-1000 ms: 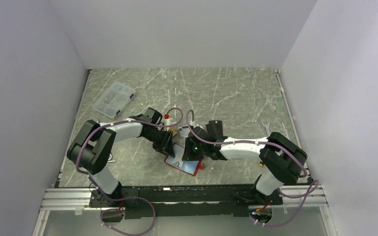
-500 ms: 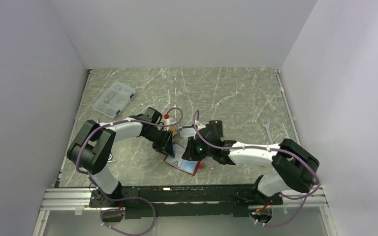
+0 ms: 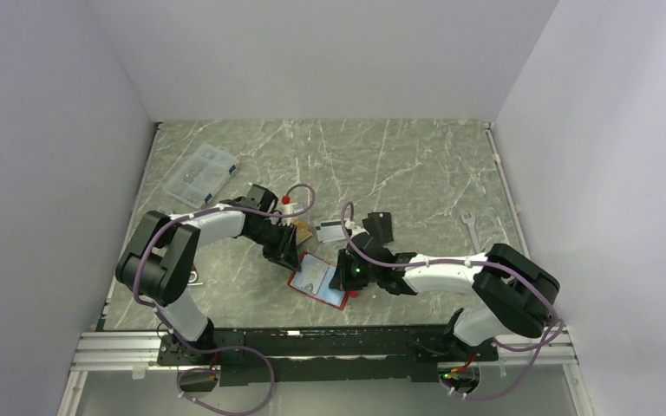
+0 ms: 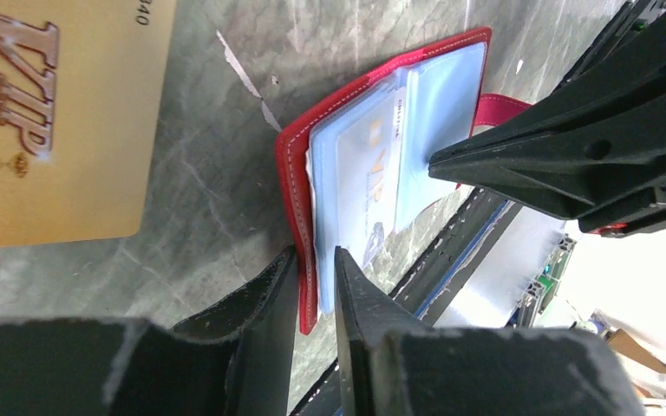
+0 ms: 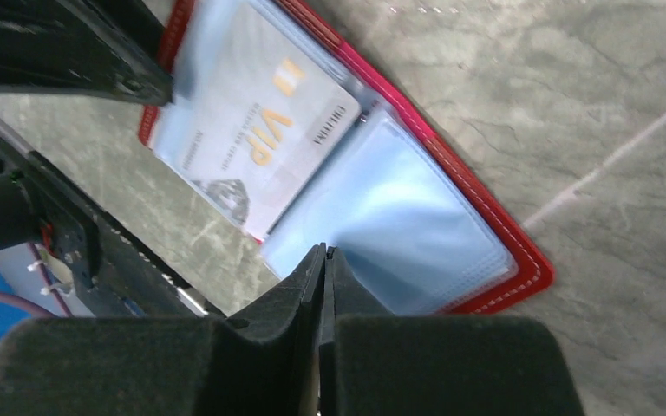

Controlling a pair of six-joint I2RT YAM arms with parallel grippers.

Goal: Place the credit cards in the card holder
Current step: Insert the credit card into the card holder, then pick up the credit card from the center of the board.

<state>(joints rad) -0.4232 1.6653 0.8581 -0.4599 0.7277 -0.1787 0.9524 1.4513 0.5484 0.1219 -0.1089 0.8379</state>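
Marble table (image 3: 416,173): wallet (image 3: 319,279) open; left gripper (image 4: 314,276) clamps its cover, right gripper (image 5: 322,260) pinches a sleeve. Hold both steady.

The right hand (image 3: 348,276) has slid nearward (card holder (image 3: 319,280) now uncovered).

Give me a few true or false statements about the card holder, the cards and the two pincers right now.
1. The card holder lies open on the table. True.
2. The left pincer grips a gold card. False: it pinches the holder's edge, and the gold card lies loose beside it.
3. A silver VIP card sits inside a clear pocket. True.
4. The right pincer is wide open. False: its fingers are closed at the edge of a clear pocket.
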